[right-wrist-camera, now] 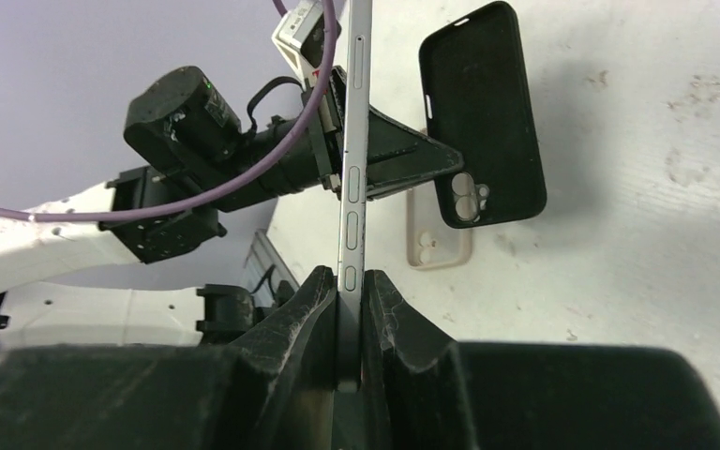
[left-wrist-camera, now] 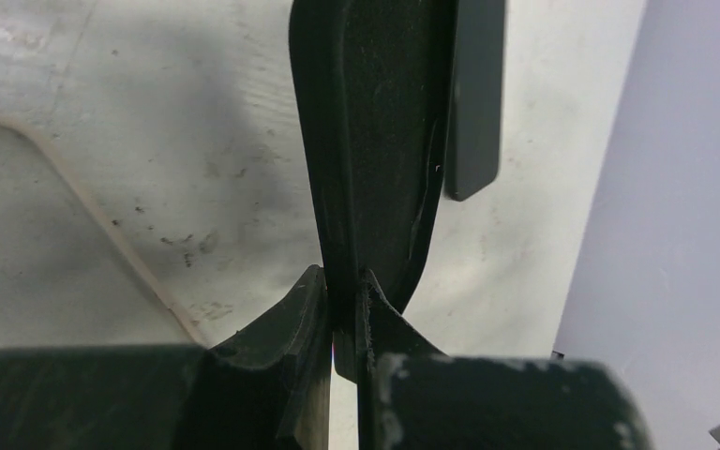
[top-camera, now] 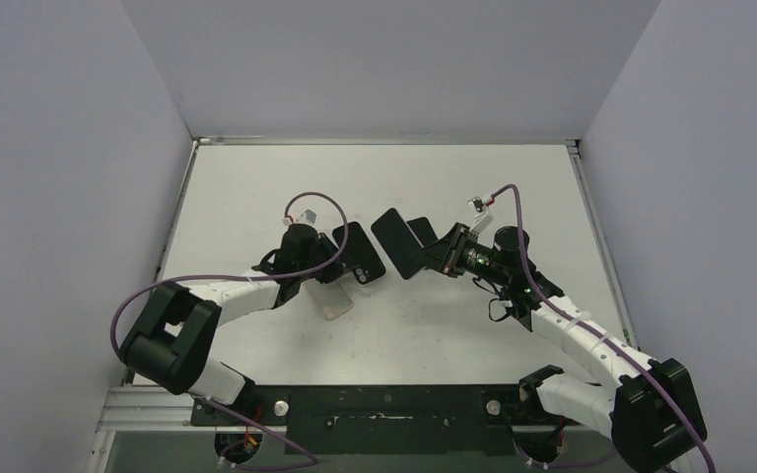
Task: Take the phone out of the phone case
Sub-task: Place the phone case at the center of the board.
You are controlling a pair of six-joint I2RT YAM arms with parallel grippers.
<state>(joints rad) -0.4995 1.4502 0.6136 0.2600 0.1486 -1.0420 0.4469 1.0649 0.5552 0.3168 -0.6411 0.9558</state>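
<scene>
A small white label [right-wrist-camera: 302, 33] on the left arm's cable, at the top of the right wrist view, carries red marks too small to read.

The phone [right-wrist-camera: 353, 141] is out of the phone case [right-wrist-camera: 483, 112]. It is seen edge-on in the centre of the right wrist view: a thin silver rim with a row of slim side buttons, standing upright. The phone case is black and hollow side out, with a camera cut-out at its lower end. It sits in the upper right of that view, apart from the phone.

The right fingers [right-wrist-camera: 326, 300] are clamped tight on the phone's lower edge. The left fingers [left-wrist-camera: 319, 300] are pinched together on the rim of the phone case. In the top view both things are held up near the middle of the frame, just beside each other.

A clear case [top-camera: 335, 301] lies flat on the worktop [top-camera: 453, 177], just below the left fingers.
</scene>
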